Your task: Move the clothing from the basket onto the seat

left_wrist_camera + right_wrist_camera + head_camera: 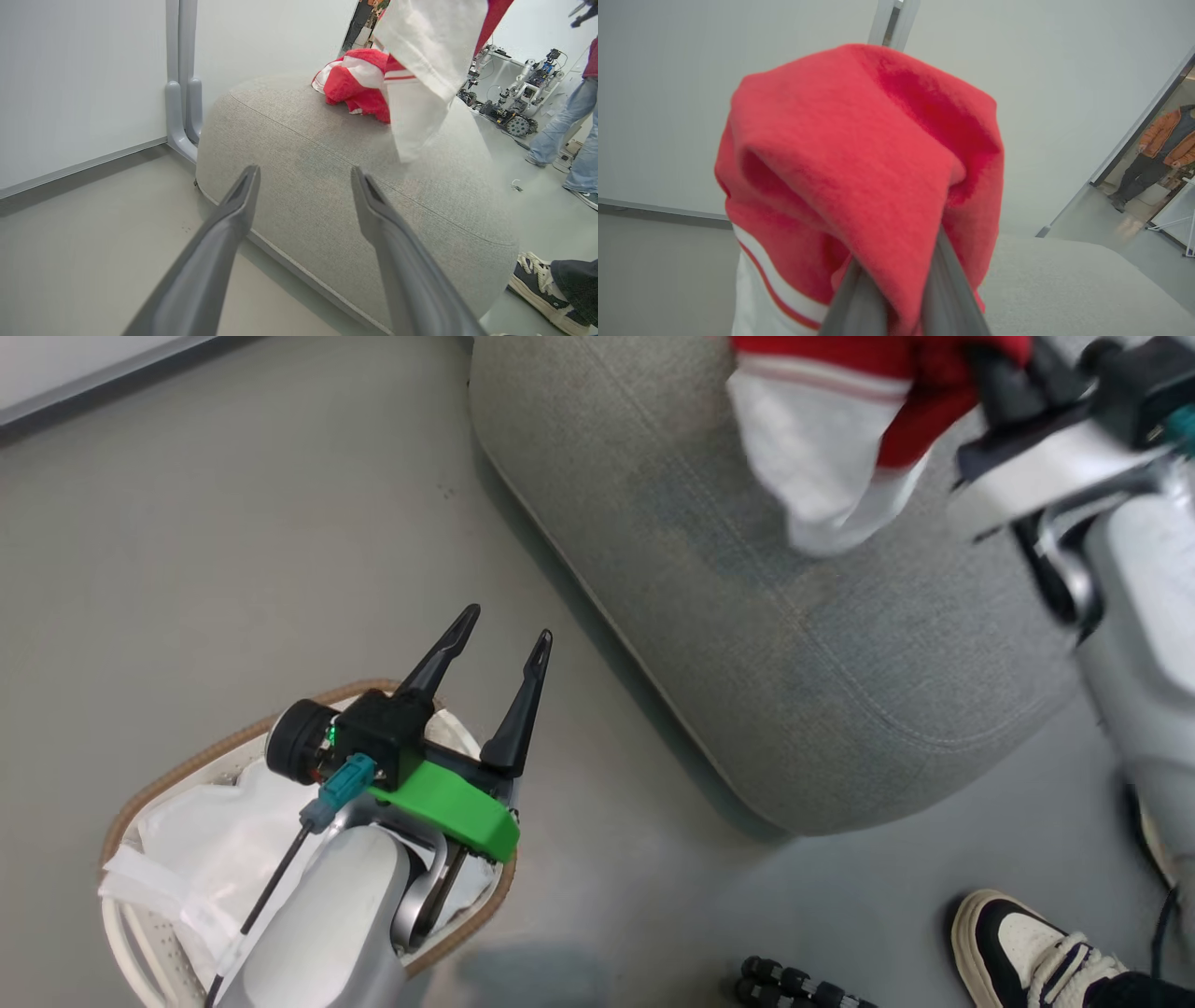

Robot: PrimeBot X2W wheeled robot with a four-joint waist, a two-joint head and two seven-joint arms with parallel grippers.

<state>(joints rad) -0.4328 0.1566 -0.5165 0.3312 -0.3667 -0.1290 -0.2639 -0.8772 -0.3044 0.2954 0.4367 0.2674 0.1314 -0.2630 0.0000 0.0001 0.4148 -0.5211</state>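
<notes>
Since the seat sits at 2 o'clock in the head view, the basket at 7 o'clock shows just its white liner, and the clothing dangles over the seat at 1 o'clock, I'd call this mostly done. What's left is lowering and letting go: the right end effector is pinching a red fold, while the left end effector hangs spread and empty.

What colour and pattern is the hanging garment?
The clothing is bright red with white panels and thin red striping, clearest in the left wrist view.
</notes>
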